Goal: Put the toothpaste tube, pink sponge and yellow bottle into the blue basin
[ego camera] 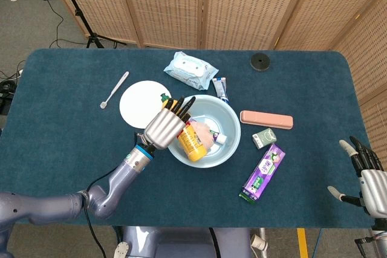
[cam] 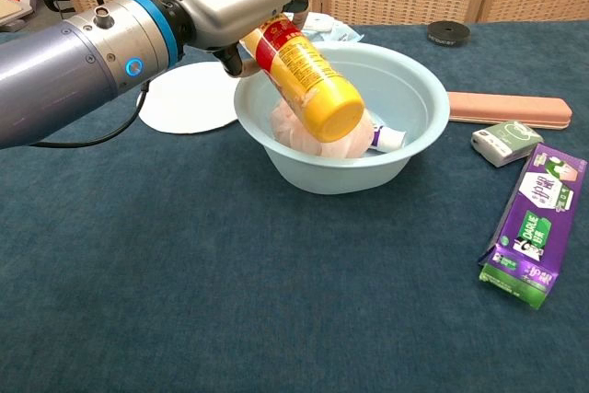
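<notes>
The yellow bottle (ego camera: 191, 142) with its red label (cam: 304, 80) lies tilted in the light blue basin (ego camera: 233, 119), base down on the pink sponge (cam: 293, 126). Its top is under my left hand (ego camera: 164, 126), which is letting go of it at the basin's left rim (cam: 248, 89), fingers stretched out over it. A white toothpaste tube (ego camera: 218, 138) lies in the basin beside the sponge, and its end (cam: 387, 138) shows in the chest view. My right hand (ego camera: 366, 176) hangs open past the table's right front corner, holding nothing.
A white disc (ego camera: 140, 102) and toothbrush (ego camera: 113, 89) lie left of the basin. A wipes pack (ego camera: 190, 70) and a small tube (ego camera: 221, 89) lie behind it. A pink case (ego camera: 266, 119), small green box (ego camera: 264, 138) and purple box (ego camera: 264, 172) lie to its right.
</notes>
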